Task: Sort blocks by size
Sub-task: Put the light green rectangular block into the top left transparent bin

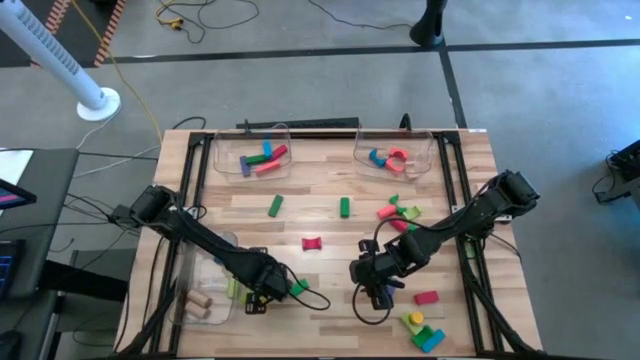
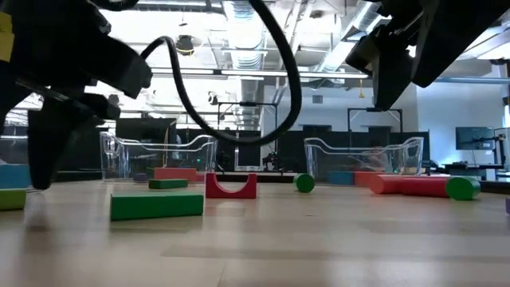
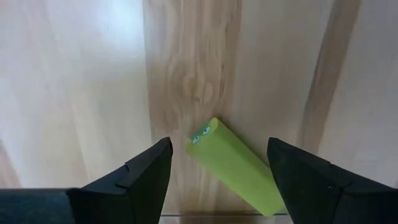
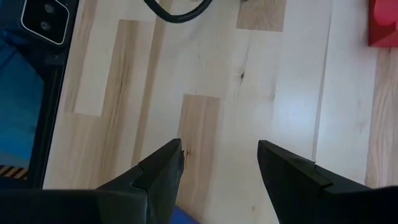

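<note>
Left gripper point(image 3: 217, 180) released, spread astride green bar block point(image 3: 239, 167), long axis skewed between fingers; right gripper point(image 4: 217, 168) released, empty.

My two arms are black and jointed, with looping black cables; each claw, left claw point(image 3: 217, 180) included, ends in angular black fingers.

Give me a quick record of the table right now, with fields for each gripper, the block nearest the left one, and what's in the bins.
left gripper: open, over the table's near-left part, fingers either side of a block
nearest block: light green bar, lying flat on the wood, not gripped
right gripper: open, over bare wood, holding nothing
far-left bin: several long blocks, red, blue, green, purple
far-right bin: red and blue pieces
near-left bin: plain wood cylinders
</note>
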Robot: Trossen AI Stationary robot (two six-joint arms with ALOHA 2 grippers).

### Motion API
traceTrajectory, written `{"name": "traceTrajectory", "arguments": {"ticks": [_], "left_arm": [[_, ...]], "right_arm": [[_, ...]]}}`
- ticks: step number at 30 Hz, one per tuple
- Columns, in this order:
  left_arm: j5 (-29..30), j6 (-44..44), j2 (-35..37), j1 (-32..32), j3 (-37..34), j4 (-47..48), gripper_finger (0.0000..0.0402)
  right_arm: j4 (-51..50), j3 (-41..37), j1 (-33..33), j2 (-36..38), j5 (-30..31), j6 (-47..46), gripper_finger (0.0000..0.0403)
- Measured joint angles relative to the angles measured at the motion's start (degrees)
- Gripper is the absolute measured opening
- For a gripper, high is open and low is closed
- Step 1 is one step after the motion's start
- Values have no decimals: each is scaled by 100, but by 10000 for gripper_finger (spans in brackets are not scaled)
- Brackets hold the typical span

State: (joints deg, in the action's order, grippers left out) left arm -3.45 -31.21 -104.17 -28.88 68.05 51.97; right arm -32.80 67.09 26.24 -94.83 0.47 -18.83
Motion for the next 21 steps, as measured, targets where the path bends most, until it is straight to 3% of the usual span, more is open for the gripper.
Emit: {"name": "traceTrajectory", "arguments": {"ticks": [12, 21], "left_arm": [[-76, -471, -69, 13, -416, -142, 252], [-23, -75, -75, 20, -417, -283, 145]], "right_arm": [[-3, -2, 159, 0, 255, 67, 240], [4, -2, 149, 0, 268, 74, 240]]}}
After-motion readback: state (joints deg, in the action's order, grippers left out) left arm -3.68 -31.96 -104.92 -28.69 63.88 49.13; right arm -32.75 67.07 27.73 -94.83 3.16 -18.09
